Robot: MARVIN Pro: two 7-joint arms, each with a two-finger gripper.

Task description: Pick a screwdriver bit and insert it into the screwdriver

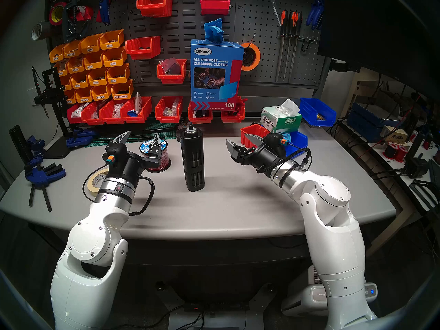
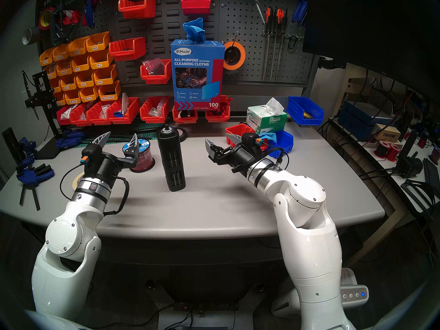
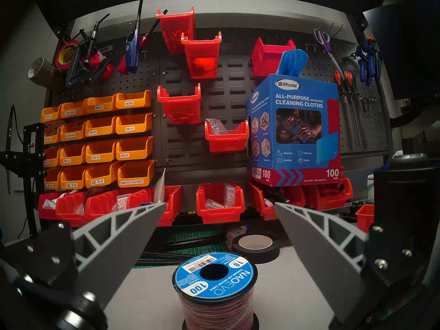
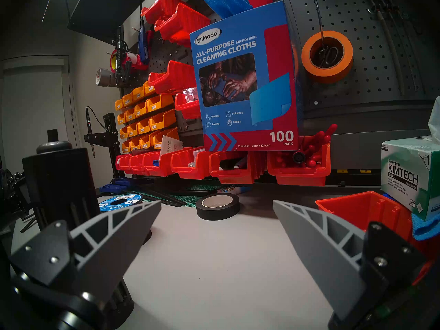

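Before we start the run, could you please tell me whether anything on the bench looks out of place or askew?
Mostly tidy. One oddity: the tall blue cardboard box of cleaning cloths stands perched on the rims of two red plastic bins, not on the grey table. The matte-black cylindrical screwdriver stands upright.

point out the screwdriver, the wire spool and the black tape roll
screwdriver (image 1: 192, 160): head left view, middle of its slotted body.
wire spool (image 3: 215, 276): left wrist view, blue top label.
black tape roll (image 4: 217, 207): right wrist view, outer wall.
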